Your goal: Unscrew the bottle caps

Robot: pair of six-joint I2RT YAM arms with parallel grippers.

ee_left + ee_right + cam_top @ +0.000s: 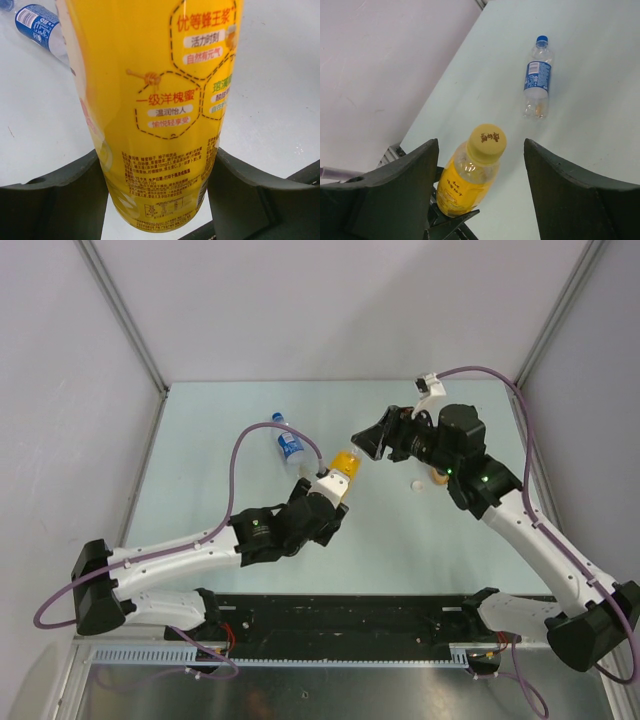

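A clear plastic bottle with a blue label [289, 445] lies on its side on the pale surface [200, 470], with its small round blue screw cap [277, 418] on. Just right of it, the left gripper [334, 483] has its jaws closed on the lower body of a yellow plastic bottle [155, 115]. The bottle's round yellow screw cap [486, 144] is on. It sits between the wide-spread jaws of the right gripper [366, 443], touching neither. Further right, a small pale whitish cap [414, 484] lies loose on the surface.
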